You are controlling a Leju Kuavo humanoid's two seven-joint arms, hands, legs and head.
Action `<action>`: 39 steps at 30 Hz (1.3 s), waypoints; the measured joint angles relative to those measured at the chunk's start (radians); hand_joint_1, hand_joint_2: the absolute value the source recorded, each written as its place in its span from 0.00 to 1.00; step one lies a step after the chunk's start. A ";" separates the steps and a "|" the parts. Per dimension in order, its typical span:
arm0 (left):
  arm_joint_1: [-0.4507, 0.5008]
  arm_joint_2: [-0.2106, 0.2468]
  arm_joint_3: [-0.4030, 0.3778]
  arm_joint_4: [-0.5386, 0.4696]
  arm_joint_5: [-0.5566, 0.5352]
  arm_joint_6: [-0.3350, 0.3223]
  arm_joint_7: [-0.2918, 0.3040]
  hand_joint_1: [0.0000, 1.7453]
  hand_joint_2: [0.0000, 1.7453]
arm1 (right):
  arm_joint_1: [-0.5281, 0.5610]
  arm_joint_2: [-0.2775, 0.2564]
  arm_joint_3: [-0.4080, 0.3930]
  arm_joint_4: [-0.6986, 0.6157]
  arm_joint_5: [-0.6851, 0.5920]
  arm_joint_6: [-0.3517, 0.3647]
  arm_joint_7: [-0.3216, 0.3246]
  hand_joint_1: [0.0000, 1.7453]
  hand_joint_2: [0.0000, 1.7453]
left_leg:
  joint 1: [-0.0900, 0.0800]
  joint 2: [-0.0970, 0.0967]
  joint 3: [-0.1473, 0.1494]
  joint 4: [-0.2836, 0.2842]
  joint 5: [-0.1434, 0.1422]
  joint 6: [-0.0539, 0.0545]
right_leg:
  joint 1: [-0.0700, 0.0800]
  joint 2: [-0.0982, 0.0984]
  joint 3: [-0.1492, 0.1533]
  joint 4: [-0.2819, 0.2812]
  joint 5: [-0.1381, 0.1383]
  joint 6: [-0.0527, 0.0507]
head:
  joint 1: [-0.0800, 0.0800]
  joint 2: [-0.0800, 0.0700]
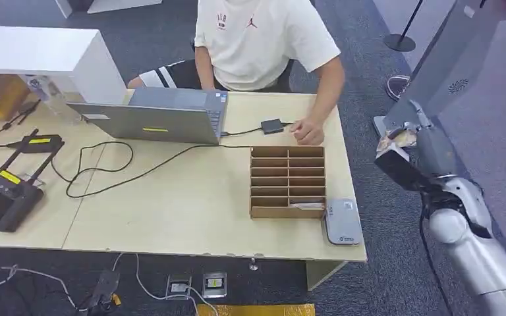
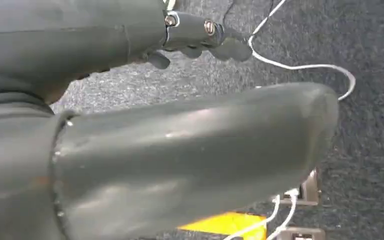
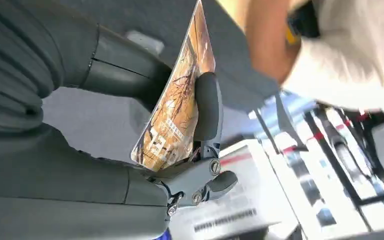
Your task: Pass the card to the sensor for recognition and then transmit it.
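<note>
my right hand (image 3: 130, 150) pinches one orange-and-brown printed card (image 3: 177, 107) between thumb and fingers, held up beyond the right end of the one wooden table (image 1: 191, 217), well apart from the grey sensor pad (image 1: 341, 222) lying just beside the one cardboard slotted organiser (image 1: 287, 182). my left hand (image 2: 180, 125) hangs over grey carpet holding nothing, fingers loosely curled. one person (image 1: 263, 39) sits behind one open laptop (image 1: 155, 118), a hand (image 1: 308, 133) resting near a small black box (image 1: 272, 126).

A dark finger is covering part of the card (image 3: 175, 107); the person's (image 1: 257, 39) head is being cut off by the frame edge; the card's print is blurring
</note>
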 joint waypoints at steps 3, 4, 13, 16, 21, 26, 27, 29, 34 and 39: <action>0.002 -0.009 0.000 0.000 -0.010 -0.001 -0.005 0.00 0.00 | -0.075 0.007 -0.042 0.022 0.030 0.001 -0.035 1.00 1.00 | 0.000 0.000 -0.001 0.000 0.000 0.000 | 0.000 0.000 -0.001 0.000 0.000 0.000 | 0.000 0.000; -0.003 -0.010 0.000 0.000 -0.016 -0.012 0.007 0.00 0.00 | -0.105 0.010 -0.051 0.034 0.043 0.001 -0.050 1.00 1.00 | 0.000 0.000 -0.001 0.000 0.000 0.000 | 0.000 0.000 -0.001 0.000 0.000 0.000 | 0.001 0.000; -0.053 -0.011 -0.001 0.000 -0.060 -0.054 0.091 0.00 0.00 | -0.298 0.098 -0.051 0.220 0.125 0.000 -0.120 1.00 1.00 | 0.001 -0.001 -0.001 0.000 0.000 0.000 | 0.001 0.000 0.000 0.001 0.000 0.000 | 0.001 0.000; -0.067 -0.010 -0.001 -0.001 -0.069 -0.061 0.110 0.00 0.00 | -0.339 0.156 -0.029 0.315 0.148 -0.022 -0.128 1.00 1.00 | 0.001 -0.001 -0.001 0.000 0.000 -0.001 | 0.001 0.000 -0.001 0.001 0.000 0.000 | 0.000 0.000; -0.072 -0.010 -0.001 -0.001 -0.071 -0.054 0.114 0.00 0.00 | -0.357 0.224 -0.003 0.425 0.164 -0.046 -0.135 1.00 1.00 | 0.001 -0.001 -0.001 0.000 0.000 -0.001 | 0.001 -0.001 -0.001 0.001 0.000 0.000 | 0.000 0.000; -0.071 -0.010 -0.001 -0.001 -0.071 -0.047 0.116 0.00 0.00 | -0.357 0.262 0.016 0.484 0.174 -0.056 -0.134 1.00 1.00 | 0.001 -0.001 -0.001 0.000 0.000 -0.001 | 0.001 -0.001 -0.001 0.000 0.000 0.000 | 0.000 0.000; -0.071 -0.010 -0.001 -0.001 -0.070 -0.045 0.117 0.00 0.00 | -0.357 0.269 0.017 0.495 0.174 -0.058 -0.134 0.95 1.00 | 0.001 -0.001 -0.001 0.000 0.000 -0.001 | 0.001 -0.001 -0.001 0.000 0.000 0.000 | 0.001 0.000; -0.070 -0.010 -0.001 0.000 -0.067 -0.042 0.117 0.00 0.00 | -0.357 0.277 0.024 0.509 0.181 -0.060 -0.134 0.11 1.00 | 0.001 -0.001 -0.001 0.000 0.000 -0.001 | 0.001 -0.001 -0.001 0.000 0.000 0.000 | 0.001 0.000; -0.065 -0.010 -0.001 0.001 -0.065 -0.037 0.117 0.00 0.00 | -0.358 0.288 0.035 0.528 0.187 -0.072 -0.134 0.00 1.00 | 0.001 -0.001 -0.001 0.000 0.000 -0.001 | 0.001 -0.001 -0.001 0.001 0.000 0.000 | 0.001 0.000; -0.063 -0.010 0.000 0.001 -0.068 -0.038 0.117 0.00 0.00 | -0.369 0.293 0.043 0.533 0.105 -0.048 -0.135 0.00 1.00 | 0.001 -0.001 -0.001 0.000 0.000 -0.001 | 0.001 -0.001 -0.001 0.001 0.000 0.000 | 0.000 0.000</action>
